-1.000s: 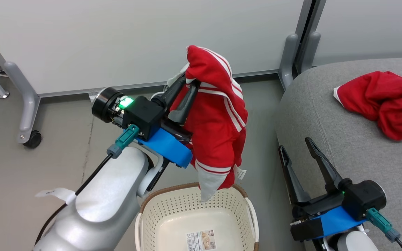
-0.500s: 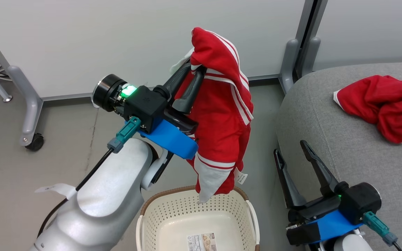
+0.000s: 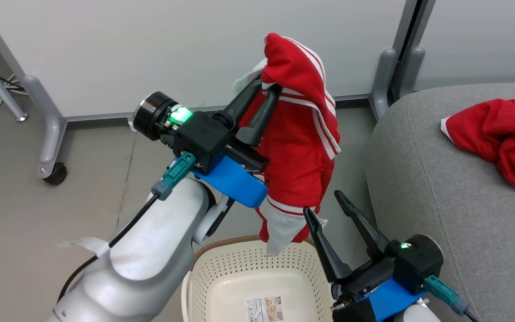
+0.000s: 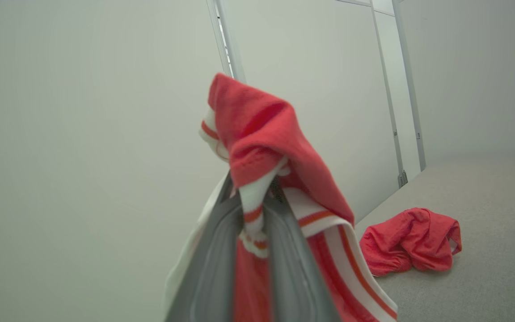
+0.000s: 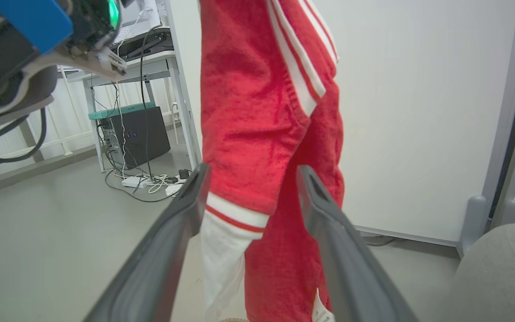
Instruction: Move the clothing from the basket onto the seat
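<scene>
- One striped garment hangs straight down from the left gripper, which pinches its top; the hem is above the basket.
- Rightward lies the seat, with the plain garment already on it.
- Spread wide, the right gripper stands near the hem.

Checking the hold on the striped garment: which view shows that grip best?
The left wrist view, close up: the striped garment sits pinched in the shut left gripper. The head view shows it full length, hanging from that gripper over the basket. The right wrist view shows its lower part ahead of the open right gripper.
</scene>
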Controlling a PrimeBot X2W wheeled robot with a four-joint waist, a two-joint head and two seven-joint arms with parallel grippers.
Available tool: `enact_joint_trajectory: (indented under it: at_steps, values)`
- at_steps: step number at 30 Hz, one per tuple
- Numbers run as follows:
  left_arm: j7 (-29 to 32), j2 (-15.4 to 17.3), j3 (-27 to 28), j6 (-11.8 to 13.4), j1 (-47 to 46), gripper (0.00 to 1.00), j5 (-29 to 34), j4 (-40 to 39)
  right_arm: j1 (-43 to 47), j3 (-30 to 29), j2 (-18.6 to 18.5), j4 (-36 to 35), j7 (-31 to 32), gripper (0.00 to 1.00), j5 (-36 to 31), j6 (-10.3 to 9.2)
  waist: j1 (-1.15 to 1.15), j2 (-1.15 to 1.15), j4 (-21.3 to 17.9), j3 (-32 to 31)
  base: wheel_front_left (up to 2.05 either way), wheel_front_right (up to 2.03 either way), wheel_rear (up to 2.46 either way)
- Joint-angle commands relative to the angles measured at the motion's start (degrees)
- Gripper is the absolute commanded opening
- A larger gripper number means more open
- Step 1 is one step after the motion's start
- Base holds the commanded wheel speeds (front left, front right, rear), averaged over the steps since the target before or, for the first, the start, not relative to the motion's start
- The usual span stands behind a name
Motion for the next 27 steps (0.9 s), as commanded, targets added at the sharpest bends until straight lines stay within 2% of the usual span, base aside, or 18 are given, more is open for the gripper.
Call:
enact_joint_trajectory:
  at_steps: [1, 17, 27]
  values:
    - [-0.2, -0.2, -0.2, 0.3, -0.2, 0.0, 0.5, -0.5, -1.0, 0.3, 0.0, 0.7, 0.0, 1.0, 0.6, 0.01, 0.0, 0.0, 0.4, 0.1, 0.0, 0.0, 0.0]
    - [0.0, -2.4, -3.3, 0.6, 0.7, 0.0, 1.6, -4.2, -6.7, 1.7, 0.0, 8.7, 0.0, 1.0, 4.3, 0.01, 0.0, 0.0, 3.4, 0.6, 0.0, 0.0, 0.0]
    - [0.7, -2.9, -4.6, 1.6, 0.7, 0.0, 1.5, -7.5, -7.7, 1.4, 0.0, 10.8, 0.0, 1.0, 6.5, 0.01, 0.0, 0.0, 4.0, 0.6, 0.0, 0.0, 0.0]
